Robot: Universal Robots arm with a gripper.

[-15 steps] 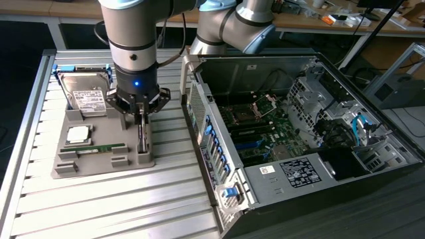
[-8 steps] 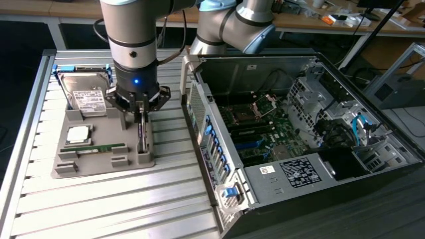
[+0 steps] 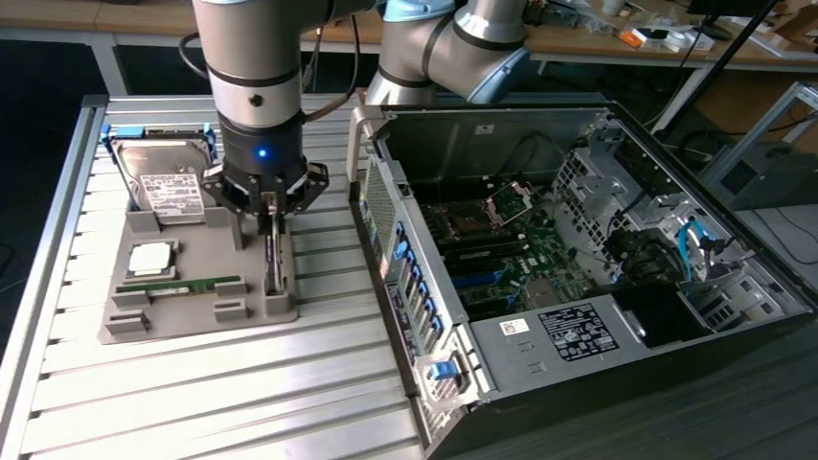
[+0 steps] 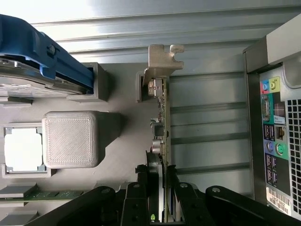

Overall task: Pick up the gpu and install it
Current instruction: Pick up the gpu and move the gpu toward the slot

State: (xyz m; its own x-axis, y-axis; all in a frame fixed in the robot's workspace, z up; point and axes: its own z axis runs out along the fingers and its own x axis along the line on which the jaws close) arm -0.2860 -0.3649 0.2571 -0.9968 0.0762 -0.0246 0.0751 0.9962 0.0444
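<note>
The gpu [image 3: 272, 261] stands on edge in a slot at the exterior view's right side of the grey fixture [image 3: 256, 309]. In the wrist view the gpu [image 4: 163, 117] is a thin card seen edge-on, with its silver bracket [image 4: 162, 59] at the far end. My gripper [image 3: 268, 225] reaches straight down onto it. The black fingers [image 4: 140, 190] flank the card's near end and press against both faces, so the gripper [image 4: 157, 190] is shut on the gpu. The card still sits in its slot.
On the same fixture lie a hard drive [image 3: 167, 182] in a blue carrier, a processor [image 3: 151, 257] and a green memory stick [image 3: 179, 285]. The open computer case [image 3: 576, 268] lies at the exterior view's right, motherboard [image 3: 499, 259] exposed. Everything rests on a slatted metal table [image 3: 192, 402].
</note>
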